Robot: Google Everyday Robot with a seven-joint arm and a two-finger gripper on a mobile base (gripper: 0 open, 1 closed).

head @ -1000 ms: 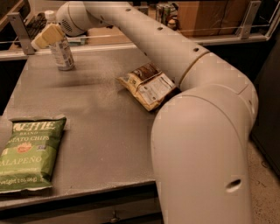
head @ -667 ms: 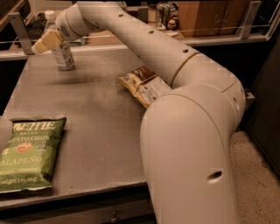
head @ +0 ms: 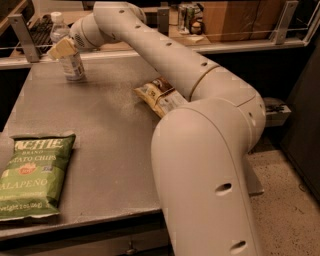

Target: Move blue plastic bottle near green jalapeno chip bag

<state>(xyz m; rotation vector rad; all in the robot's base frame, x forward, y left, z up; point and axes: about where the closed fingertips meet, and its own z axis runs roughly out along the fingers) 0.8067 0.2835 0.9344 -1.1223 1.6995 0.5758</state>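
Observation:
The blue plastic bottle stands at the far left of the grey table, its white cap showing above. My gripper is at the bottle's upper part, with a cream-coloured part crossing in front of it, and my long arm reaches over from the right. The green jalapeno chip bag lies flat at the table's near left corner, well apart from the bottle.
A brown and cream snack bag lies mid-table, partly under my arm. A metal rail runs along the table's back edge. Cans and a cardboard box stand on the counter behind.
My arm has shifted its pose, with the elbow swinging to the left. The gripper stays at the bottle, and the bottle keeps its place at the far left.

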